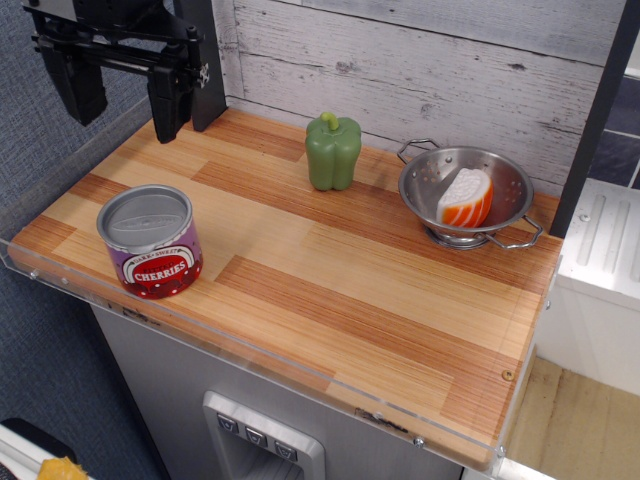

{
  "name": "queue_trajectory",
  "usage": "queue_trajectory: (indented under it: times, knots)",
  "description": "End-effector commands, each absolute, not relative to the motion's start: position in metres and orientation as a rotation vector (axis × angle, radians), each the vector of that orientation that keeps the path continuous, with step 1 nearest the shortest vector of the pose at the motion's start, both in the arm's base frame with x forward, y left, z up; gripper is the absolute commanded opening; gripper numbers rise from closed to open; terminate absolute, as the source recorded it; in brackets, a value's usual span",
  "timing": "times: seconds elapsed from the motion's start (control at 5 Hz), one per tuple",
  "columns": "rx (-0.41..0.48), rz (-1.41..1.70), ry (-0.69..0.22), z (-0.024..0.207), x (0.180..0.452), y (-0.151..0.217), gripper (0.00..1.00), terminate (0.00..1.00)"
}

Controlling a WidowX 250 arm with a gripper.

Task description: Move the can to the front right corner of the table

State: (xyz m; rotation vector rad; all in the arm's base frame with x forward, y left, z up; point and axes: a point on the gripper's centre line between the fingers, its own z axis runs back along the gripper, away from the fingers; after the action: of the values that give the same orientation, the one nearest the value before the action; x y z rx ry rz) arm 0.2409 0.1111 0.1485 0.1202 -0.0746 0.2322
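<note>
The can (pixel 150 240), a short wide tin with a grey lid and a purple-and-red "CHERRIES" label, stands upright near the front left corner of the striped wooden table (pixel 340 300). My black gripper (pixel 125 95) hangs high over the back left corner, well above and behind the can. Its two fingers point down with a wide gap between them and nothing held.
A green bell pepper (pixel 333 150) stands at the back middle. A steel colander (pixel 466 195) at the back right holds an orange-and-white object (pixel 467 198). A clear plastic rim (pixel 250 345) runs along the front edge. A white plank wall (pixel 420 70) backs the table.
</note>
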Motion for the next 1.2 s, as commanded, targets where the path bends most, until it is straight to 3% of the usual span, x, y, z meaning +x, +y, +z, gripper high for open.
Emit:
queue_trajectory:
  times: [0.0,0.2,0.4,0.6,0.8,1.0]
  knots:
    - [0.12,0.232,-0.075,0.148,0.241,0.111,1.0,0.0]
    - [0.206,-0.033,0.043,0.13,0.242,0.119,1.0,0.0]
    - [0.222,-0.294,0.132,0.119,0.238,0.129,1.0,0.0]
    - [0.24,-0.534,0.03,0.114,0.227,0.145,1.0,0.0]
    - [0.204,-0.783,-0.015,0.105,0.214,0.167,1.0,0.0]
    - [0.203,-0.951,0.014,0.098,0.214,0.18,1.0,0.0]
